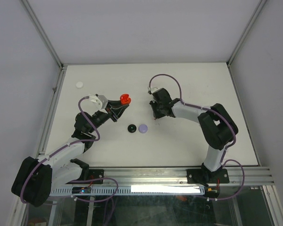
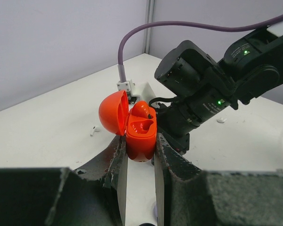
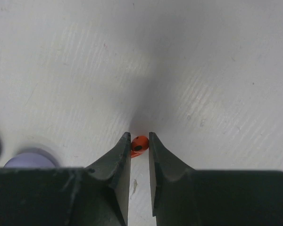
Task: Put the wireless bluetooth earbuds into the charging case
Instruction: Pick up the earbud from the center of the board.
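My left gripper [image 2: 139, 141] is clamped hard on the red charging case [image 2: 141, 136], left of centre over the table [image 1: 193, 84]. Its lid [image 2: 114, 113] is flipped open to the left. In the left wrist view I see what looks like one seated earbud [image 2: 141, 109] in the far well of the case. To the right of the case, my right gripper [image 3: 139, 136] points down at the table with its jaws drawn almost together, pinching the loose red earbud [image 3: 139, 145] between the tips. I can't tell whether that bud touches the surface. The lavender case [image 1: 143, 127] and black case [image 1: 131, 128] lie side by side, nearer to me, between the two grippers. A white earbud [image 2: 93, 130] lies on the table just left of the lid, and a white round case [image 1: 79, 85] sits at far left.
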Robot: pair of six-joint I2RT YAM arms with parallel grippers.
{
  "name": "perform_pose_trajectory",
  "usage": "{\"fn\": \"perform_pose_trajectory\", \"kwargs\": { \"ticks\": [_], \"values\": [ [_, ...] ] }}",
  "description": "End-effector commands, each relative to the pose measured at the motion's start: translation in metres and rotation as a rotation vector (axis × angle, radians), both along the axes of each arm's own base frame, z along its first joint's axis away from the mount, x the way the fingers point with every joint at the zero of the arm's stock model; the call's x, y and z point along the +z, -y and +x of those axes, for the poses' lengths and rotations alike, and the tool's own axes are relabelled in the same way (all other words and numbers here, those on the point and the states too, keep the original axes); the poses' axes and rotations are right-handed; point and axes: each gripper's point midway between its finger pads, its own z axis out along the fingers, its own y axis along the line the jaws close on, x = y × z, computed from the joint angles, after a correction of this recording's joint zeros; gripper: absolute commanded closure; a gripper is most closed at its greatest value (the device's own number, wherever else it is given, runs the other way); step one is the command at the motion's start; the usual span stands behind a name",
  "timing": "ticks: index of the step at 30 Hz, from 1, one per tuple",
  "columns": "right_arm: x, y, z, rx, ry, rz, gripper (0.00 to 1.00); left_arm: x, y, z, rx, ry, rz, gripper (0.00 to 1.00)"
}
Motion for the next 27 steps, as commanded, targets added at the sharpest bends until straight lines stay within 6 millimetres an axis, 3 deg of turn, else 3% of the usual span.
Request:
{"fn": "perform_pose_trajectory", "kwargs": {
  "ticks": [1, 12, 19, 27],
  "values": [
    [0.063, -0.007, 0.012, 0.019, 0.160, 0.019, 0.83, 0.025, 0.002, 0.000, -0.021, 0.085, -0.008, 1.00],
    [0.171, -0.014, -0.003, 0.116, 0.451, 0.048, 0.85, 0.023, 0.008, -0.006, -0.076, 0.089, 0.003, 1.00],
    [0.252, -0.030, -0.033, 0.235, 0.683, 0.125, 0.84, 0.021, 0.018, -0.016, -0.163, 0.084, 0.017, 1.00],
    [0.310, -0.052, -0.070, 0.378, 0.890, 0.205, 0.83, 0.022, 0.025, -0.025, -0.231, 0.087, 0.022, 1.00]
  ]
}}
